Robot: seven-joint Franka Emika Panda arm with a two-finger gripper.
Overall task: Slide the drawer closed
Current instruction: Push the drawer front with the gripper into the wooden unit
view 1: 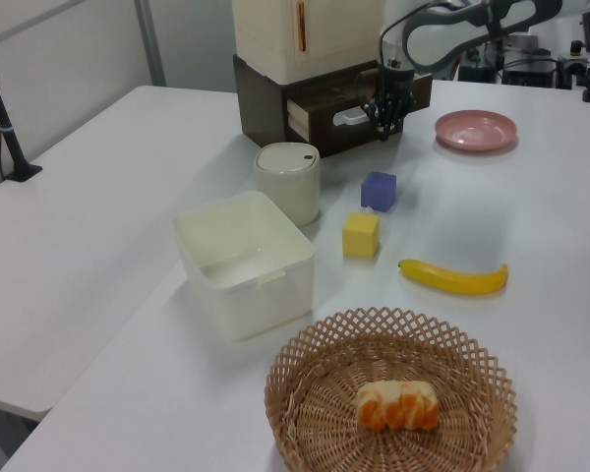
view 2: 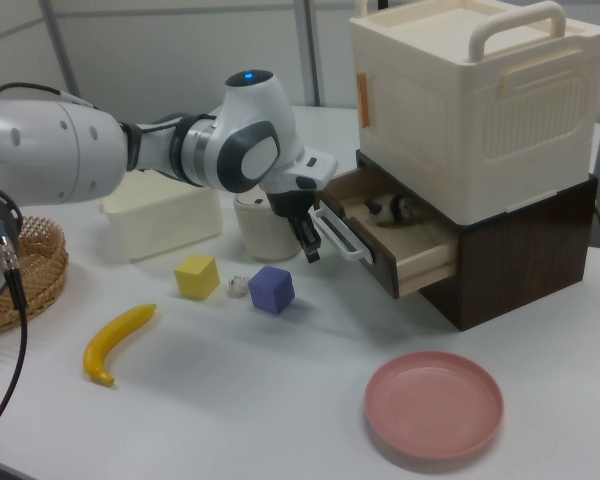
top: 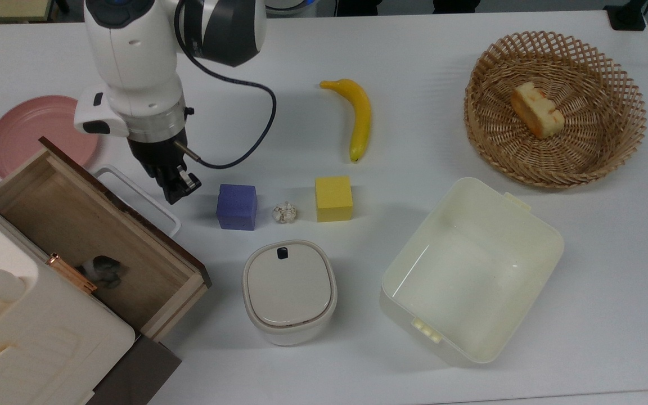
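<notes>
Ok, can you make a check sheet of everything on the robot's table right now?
Surface: white table, clean.
Job's things: drawer pulled open, a small dark object inside; white handle sticks out.
Clutter: pink plate, purple cube, yellow cube, banana, wicker basket holding cake, lidded bin, open cream tub.
Gripper: gripper beside the handle.
Cables: black cable on the arm.
Surroundings: cream case atop the cabinet.

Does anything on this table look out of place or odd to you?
Mainly the drawer: it hangs wide open from the brown cabinet, with a small dark object left inside. A crumpled white scrap also lies between the purple and yellow blocks.
</notes>
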